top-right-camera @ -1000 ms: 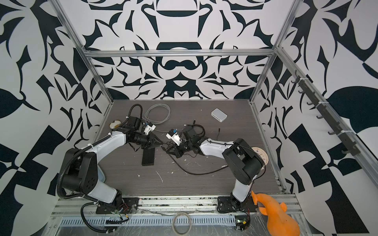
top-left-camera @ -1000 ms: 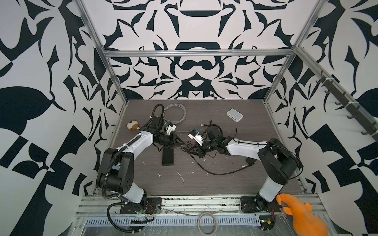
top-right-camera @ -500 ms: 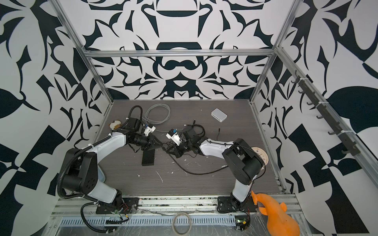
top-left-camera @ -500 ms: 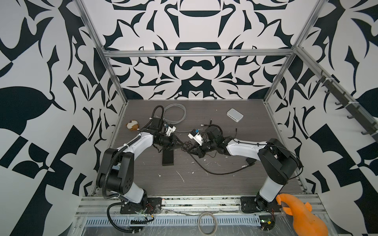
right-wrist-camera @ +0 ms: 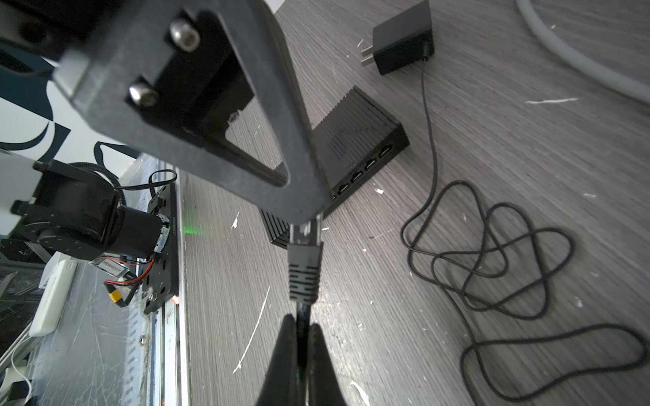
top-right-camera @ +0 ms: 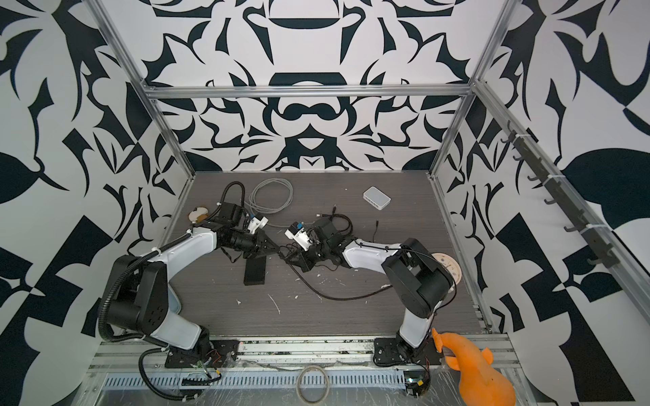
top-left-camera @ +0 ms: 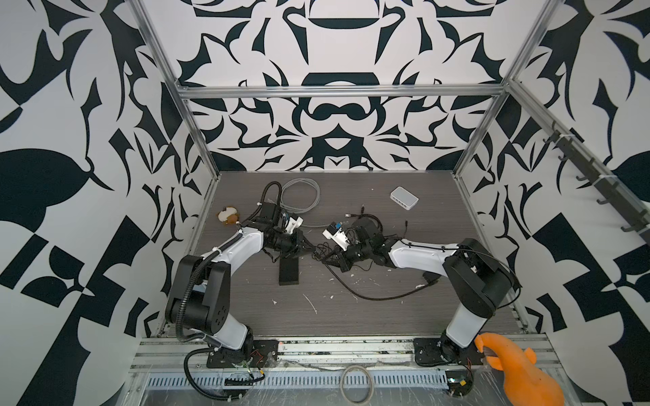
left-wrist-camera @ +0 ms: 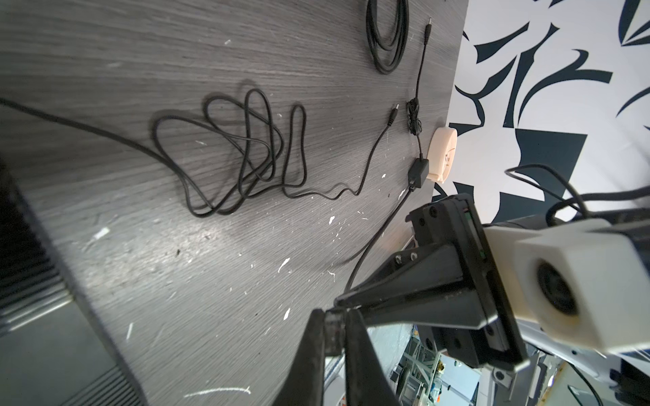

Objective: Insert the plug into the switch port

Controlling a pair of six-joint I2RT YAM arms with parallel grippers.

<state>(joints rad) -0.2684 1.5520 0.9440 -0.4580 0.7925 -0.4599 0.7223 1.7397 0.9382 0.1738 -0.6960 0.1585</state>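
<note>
At 1 o'clock from the switch (top-left-camera: 289, 273) in a top view, the plug (right-wrist-camera: 305, 260) hangs over the table (right-wrist-camera: 492, 147). The left hand (left-wrist-camera: 332, 327) clamps its nose and the right hand (right-wrist-camera: 302, 337) grasps the cable (right-wrist-camera: 301, 313) behind, probably so it cannot swivel before aiming.

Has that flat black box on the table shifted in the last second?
No. The black box lies where it did, judged against the white box near the back wall.

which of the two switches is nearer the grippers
The black switch, lying right by the left gripper. The white switch sits far off, near the back wall.
</note>
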